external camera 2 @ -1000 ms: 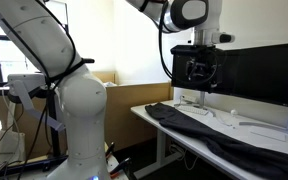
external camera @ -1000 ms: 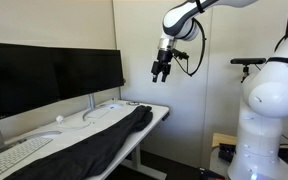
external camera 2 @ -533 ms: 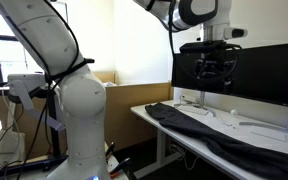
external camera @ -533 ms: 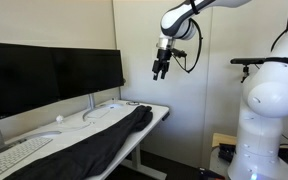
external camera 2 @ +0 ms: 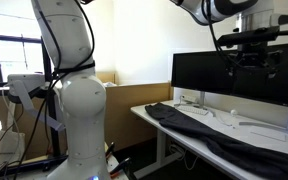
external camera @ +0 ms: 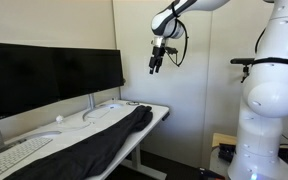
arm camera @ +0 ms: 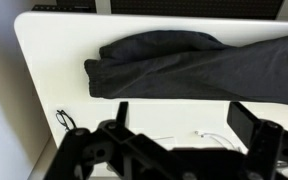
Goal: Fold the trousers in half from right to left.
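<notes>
The trousers (external camera: 94, 143) are a long dark charcoal cloth lying wrinkled along the front of the white desk (external camera: 159, 108). They show in both exterior views (external camera 2: 209, 128) and across the top of the wrist view (arm camera: 194, 68). My gripper (external camera: 155, 66) hangs high in the air above the desk's end, well clear of the cloth, and also shows in an exterior view (external camera 2: 250, 60). In the wrist view its two fingers (arm camera: 184, 122) are spread apart with nothing between them.
Black monitors (external camera: 49, 78) stand along the back of the desk, also seen in an exterior view (external camera 2: 229, 78). A white keyboard (external camera: 9, 156) and thin white cables (arm camera: 209, 135) lie on the desk. The robot's white base (external camera: 269, 120) stands beside the desk.
My gripper has risen higher and moved along above the desk, further from the trousers. The trousers have not moved.
</notes>
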`<state>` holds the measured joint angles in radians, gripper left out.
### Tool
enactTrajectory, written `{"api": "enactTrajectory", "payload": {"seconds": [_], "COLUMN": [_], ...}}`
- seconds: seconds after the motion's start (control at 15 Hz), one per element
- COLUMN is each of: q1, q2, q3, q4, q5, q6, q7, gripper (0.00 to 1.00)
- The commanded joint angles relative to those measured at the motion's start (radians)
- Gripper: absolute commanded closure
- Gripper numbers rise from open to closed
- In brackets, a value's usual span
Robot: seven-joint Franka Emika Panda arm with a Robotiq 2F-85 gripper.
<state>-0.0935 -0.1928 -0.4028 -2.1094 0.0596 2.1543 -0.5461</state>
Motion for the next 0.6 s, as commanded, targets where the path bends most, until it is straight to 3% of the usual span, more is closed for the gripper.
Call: {"api": "enactTrajectory", "payload": {"seconds": [0.0,0.53], "q1": [-0.028,-0.170], "q2": [0.176,0.452], "q3": [0.021,0.113], "q4": [0.163,0.422], "q5": [0.083,0.115], "q6": [-0.010,-0.042], "q7": [-0.072,-0.039], "gripper": [0.00,0.00]}}
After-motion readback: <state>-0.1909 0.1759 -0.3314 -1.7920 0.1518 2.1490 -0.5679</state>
